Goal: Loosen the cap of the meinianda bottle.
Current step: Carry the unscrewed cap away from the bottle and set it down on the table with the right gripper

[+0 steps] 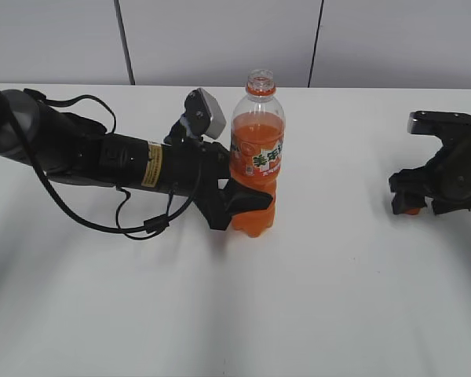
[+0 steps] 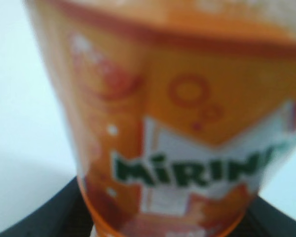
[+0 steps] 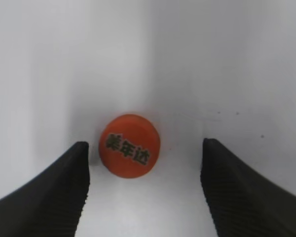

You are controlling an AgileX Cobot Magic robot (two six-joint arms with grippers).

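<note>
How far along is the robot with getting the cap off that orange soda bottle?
Past loosening, it seems: the meinianda bottle stands open-necked, and the cap lies on the table between the right gripper's open fingers, touching neither. In hand: the left gripper is closed around the bottle's lower body, keeping it upright. Left: seemingly only drawing the right arm away and releasing the bottle.

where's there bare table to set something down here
Free: the wide front of the table, and the stretch between the bottle and the right gripper. Crowded: left of the bottle, where the left gripper grips it, and at the right gripper, where the cap lies between its fingers.
</note>
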